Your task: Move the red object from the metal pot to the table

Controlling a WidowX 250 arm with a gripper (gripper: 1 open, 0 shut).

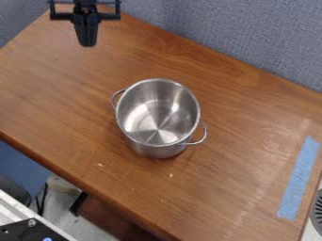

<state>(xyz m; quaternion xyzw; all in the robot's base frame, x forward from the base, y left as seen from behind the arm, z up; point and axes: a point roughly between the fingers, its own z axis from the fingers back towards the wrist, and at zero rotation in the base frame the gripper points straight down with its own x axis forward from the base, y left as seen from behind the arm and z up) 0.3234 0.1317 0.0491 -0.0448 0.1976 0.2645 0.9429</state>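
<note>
Gripper (86, 40) closed, nothing visibly held — well apart from metal pot (158, 117), toward far table (251, 122) corner. Red object not seen; pot interior looks empty. Locate block before descending.

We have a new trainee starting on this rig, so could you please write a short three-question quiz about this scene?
1. True or false: the metal pot lies tipped on its side.
2. Where is the gripper? A) inside the pot; B) over the far left part of the table, apart from the pot; C) touching the pot's rim.
3. Is any red object visible inside the pot?

Key: 1 false, it stands upright; 2 B; 3 no, its inside looks empty.
</note>
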